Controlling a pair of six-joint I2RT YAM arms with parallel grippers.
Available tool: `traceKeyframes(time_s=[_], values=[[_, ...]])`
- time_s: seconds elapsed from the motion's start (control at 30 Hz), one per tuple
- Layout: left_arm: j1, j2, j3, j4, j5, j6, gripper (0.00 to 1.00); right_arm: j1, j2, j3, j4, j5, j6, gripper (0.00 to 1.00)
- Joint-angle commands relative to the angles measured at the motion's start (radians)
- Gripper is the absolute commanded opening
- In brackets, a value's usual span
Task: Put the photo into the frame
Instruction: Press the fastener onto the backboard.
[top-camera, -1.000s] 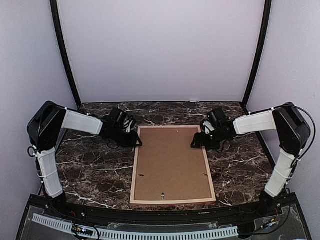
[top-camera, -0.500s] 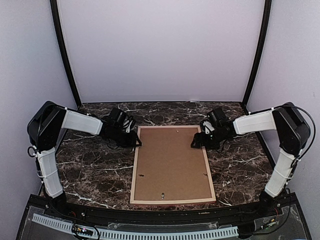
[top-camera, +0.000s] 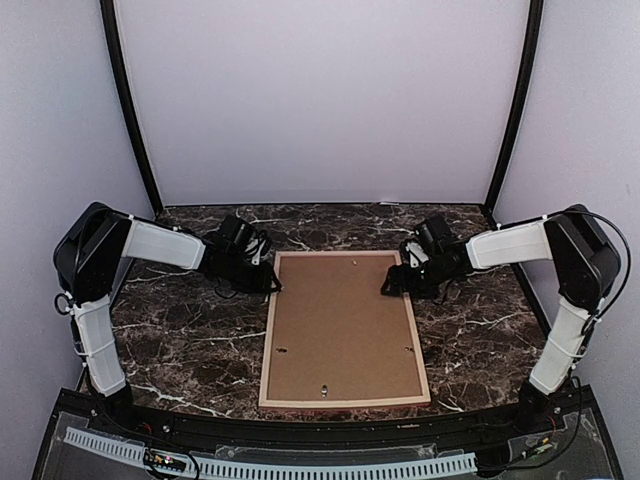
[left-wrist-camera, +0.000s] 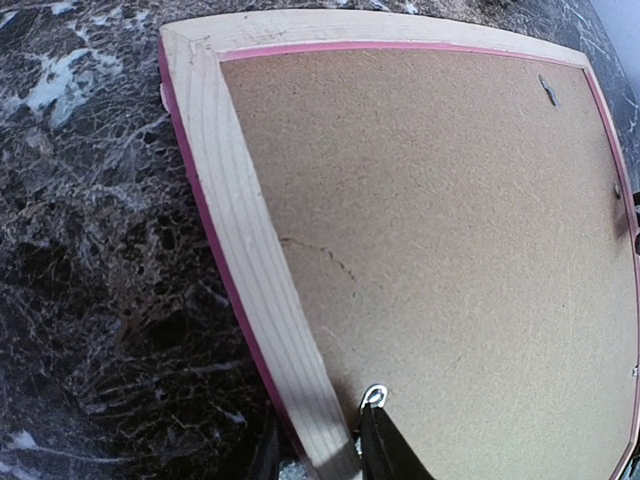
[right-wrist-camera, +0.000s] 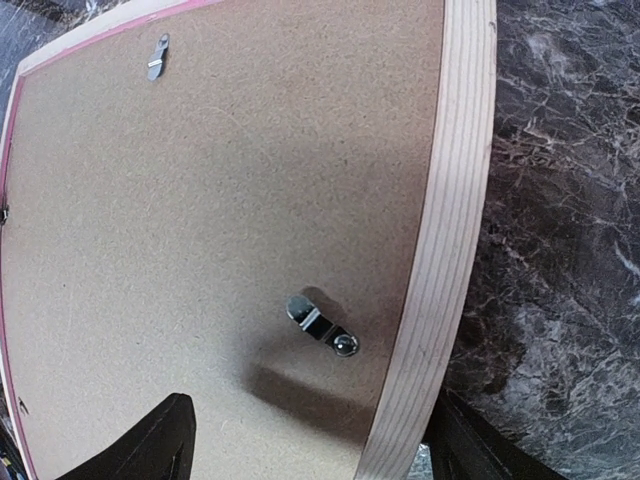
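Thin pink-edged rectangular wooden frame lies face-down under both grippers: left gripper straddles one rail, grip uncertain; right gripper gapes across the other. Uneven lifting could twist it; photo unseen.

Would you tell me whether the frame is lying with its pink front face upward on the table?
No, the frame lies face down, showing its pale wood reverse and the brown backing board.
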Motion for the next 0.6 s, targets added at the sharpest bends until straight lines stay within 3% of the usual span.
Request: traceKeyframes(time_s=[0.0,0.57], values=[[0.009,-0.020,-0.040,-0.074,-0.080,0.041,0.30,-0.003,0.033,-0.017,-0.001,-0.008,0.001,0.81],[0.009,-0.087,-0.047,-0.019,0.000,-0.004,0.50,-0.003,0.031,-0.022,0.002,-0.011,0.001,0.81]])
